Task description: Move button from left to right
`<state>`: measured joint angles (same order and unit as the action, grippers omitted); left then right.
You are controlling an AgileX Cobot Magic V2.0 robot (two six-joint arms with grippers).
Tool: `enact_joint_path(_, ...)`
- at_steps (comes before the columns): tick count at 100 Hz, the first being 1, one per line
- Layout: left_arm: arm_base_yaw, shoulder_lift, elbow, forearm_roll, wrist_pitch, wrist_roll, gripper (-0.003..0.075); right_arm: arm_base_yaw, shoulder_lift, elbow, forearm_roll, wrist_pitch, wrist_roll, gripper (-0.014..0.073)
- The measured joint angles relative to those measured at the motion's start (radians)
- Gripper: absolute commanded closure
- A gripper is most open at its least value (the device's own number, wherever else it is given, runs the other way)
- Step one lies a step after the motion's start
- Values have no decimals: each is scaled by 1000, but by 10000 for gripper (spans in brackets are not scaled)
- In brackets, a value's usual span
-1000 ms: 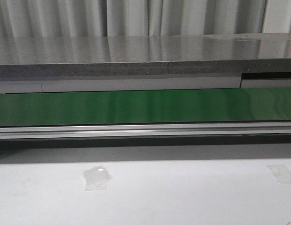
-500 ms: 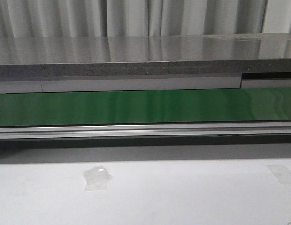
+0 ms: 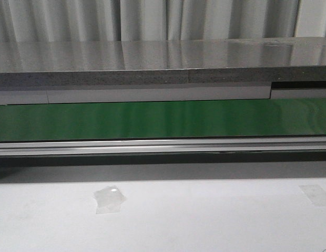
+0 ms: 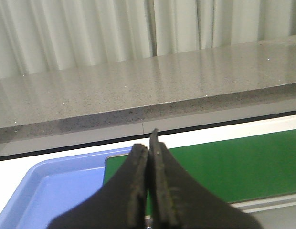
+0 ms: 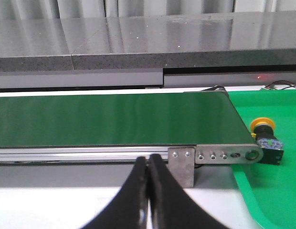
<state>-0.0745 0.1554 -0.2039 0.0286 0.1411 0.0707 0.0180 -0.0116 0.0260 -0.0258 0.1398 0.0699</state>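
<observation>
One green conveyor belt (image 3: 163, 119), one grey stone ledge (image 3: 152, 63) across the upper frame, two patches of clear tape (image 3: 109, 199) on the white desk (image 3: 205, 220), one yellow-capped button (image 5: 265, 138), one blue tray (image 4: 57, 186), two grippers.

button (image 5: 266, 139) | yellow round mushroom cap, black boxy body | lying on its side, cap toward 11 o'clock, body toward 5 o'clock | rests on bright green surface just beside the conveyor's metal end bracket | seen only in right wrist view
</observation>
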Motion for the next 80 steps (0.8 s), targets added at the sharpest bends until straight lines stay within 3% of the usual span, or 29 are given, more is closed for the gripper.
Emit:
enact_joint_path(43,9,-159,201,14,-54,-12,740,0,0,0,0,0,2,662)
enact_joint_path(80,39,-159,204,10,-110,-20,740,0,0,2,0,-2,2,662)
